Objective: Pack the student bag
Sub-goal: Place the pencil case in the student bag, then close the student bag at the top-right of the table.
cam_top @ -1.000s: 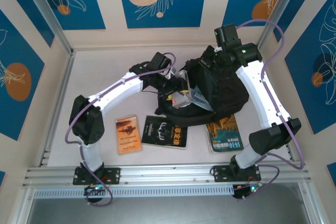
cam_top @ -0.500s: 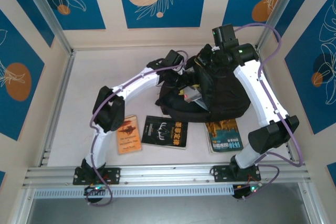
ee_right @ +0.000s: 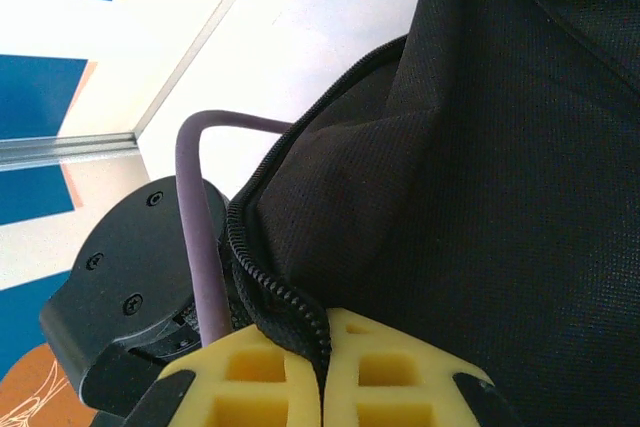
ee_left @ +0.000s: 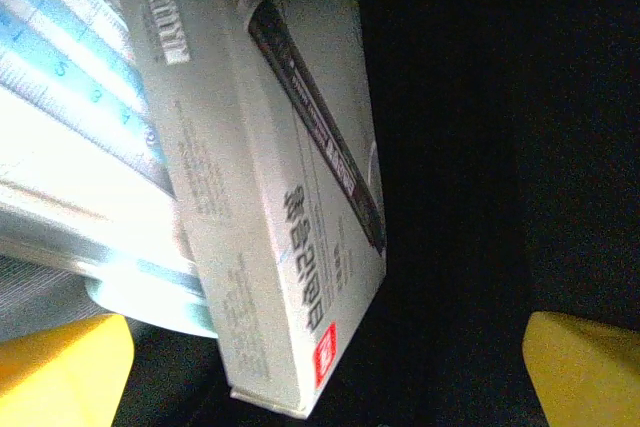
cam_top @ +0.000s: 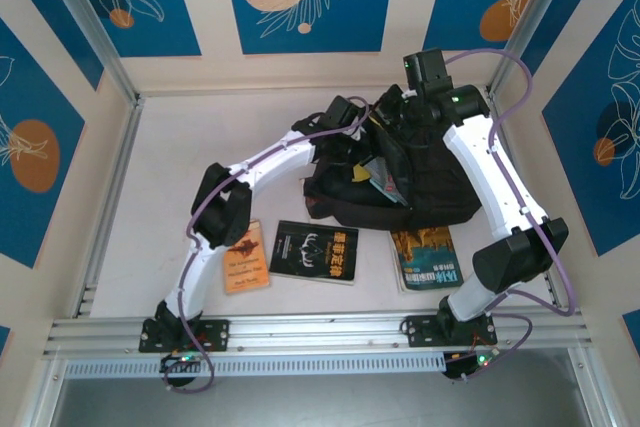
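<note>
top external: your left arm (cam_top: 270, 159) has reached into the student bag (cam_top: 430, 182).
left gripper (ee_left: 320, 377): spread, grey box (ee_left: 270, 177) released.
right gripper (ee_right: 325, 367): clenched on zipper edge (ee_right: 270, 287).
task: books (cam_top: 312, 251) still outside.

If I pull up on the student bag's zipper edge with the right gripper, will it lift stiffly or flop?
Likely floppy: the student bag is soft woven fabric, creasing where the right gripper pinches its zipper edge, so the rim would probably stretch up while the body sags. It looks bulky beside the black book, so probably heavy to drag.
</note>
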You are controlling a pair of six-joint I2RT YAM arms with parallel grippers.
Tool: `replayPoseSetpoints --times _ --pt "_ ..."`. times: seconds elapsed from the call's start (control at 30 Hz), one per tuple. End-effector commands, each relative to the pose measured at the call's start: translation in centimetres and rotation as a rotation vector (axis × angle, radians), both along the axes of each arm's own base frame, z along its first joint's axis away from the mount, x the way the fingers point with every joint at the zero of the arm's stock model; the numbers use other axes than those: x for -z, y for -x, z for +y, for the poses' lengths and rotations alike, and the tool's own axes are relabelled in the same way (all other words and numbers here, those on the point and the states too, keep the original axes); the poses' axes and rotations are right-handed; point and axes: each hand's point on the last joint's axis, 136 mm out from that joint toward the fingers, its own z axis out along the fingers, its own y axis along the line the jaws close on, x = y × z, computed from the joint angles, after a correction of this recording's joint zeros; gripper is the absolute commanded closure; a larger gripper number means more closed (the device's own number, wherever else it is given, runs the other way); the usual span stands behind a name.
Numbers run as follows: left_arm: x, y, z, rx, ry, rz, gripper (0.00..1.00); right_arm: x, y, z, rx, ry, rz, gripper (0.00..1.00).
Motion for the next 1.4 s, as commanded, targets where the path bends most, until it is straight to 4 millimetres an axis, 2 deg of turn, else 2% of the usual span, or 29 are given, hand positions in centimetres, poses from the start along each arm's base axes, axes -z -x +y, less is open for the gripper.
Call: replayPoseSetpoints --times 0.0,0.07,0.17,0.4,0.53,0.67,0.73,0.87,1.0,1.17,1.27,1.37 --pt "-6.3 0.6 -1.3 0.055 0.136 -0.108 0.00 -2.0 0.3 0.2 -0.040 -0.042 -0.057 1.00" --pt "-7.4 0.7 -0.5 0.061 0.125 -0.144 0.00 -2.0 0.4 -0.5 -0.039 -0.011 -0.065 1.00" --pt "-8.3 1.2 2.1 0.055 0.033 -0.207 0.00 -2.1 0.8 -1.7 -0.041 0.033 -0.082 1.00" --pt "-9.6 3.5 10.5 -0.046 -0.135 -0.290 0.00 -1.2 1.5 -4.0 -0.039 0.107 -0.091 1.00" --pt "-9.2 5.0 15.9 -0.116 -0.261 -0.282 0.00 -0.4 1.5 -4.3 -0.061 0.123 -0.092 1.00" --pt "-8.3 6.6 21.6 -0.162 -0.464 -0.280 0.00 1.1 2.0 -3.0 -0.132 0.167 -0.089 1.00" --pt "-7.3 7.6 24.6 -0.199 -0.558 -0.253 0.00 2.2 2.4 -2.4 -0.168 0.210 -0.085 1.00" --pt "-5.0 9.8 28.8 -0.286 -0.597 -0.159 0.00 3.1 3.0 -1.7 -0.204 0.261 -0.091 1.00" --pt "-3.8 12.2 31.9 -0.344 -0.625 -0.106 0.00 2.0 2.1 -2.5 -0.174 0.291 -0.142 1.00" --pt "-4.7 14.7 35.4 -0.369 -0.756 -0.096 0.00 -0.5 0.3 -5.0 -0.083 0.352 -0.218 1.00" --pt "-5.0 15.8 36.6 -0.377 -0.800 -0.086 0.00 -2.0 -0.7 -6.1 -0.069 0.390 -0.273 1.00" --pt "-5.0 16.6 36.5 -0.371 -0.776 -0.068 0.00 -4.3 -1.4 -7.0 -0.071 0.430 -0.332 1.00"
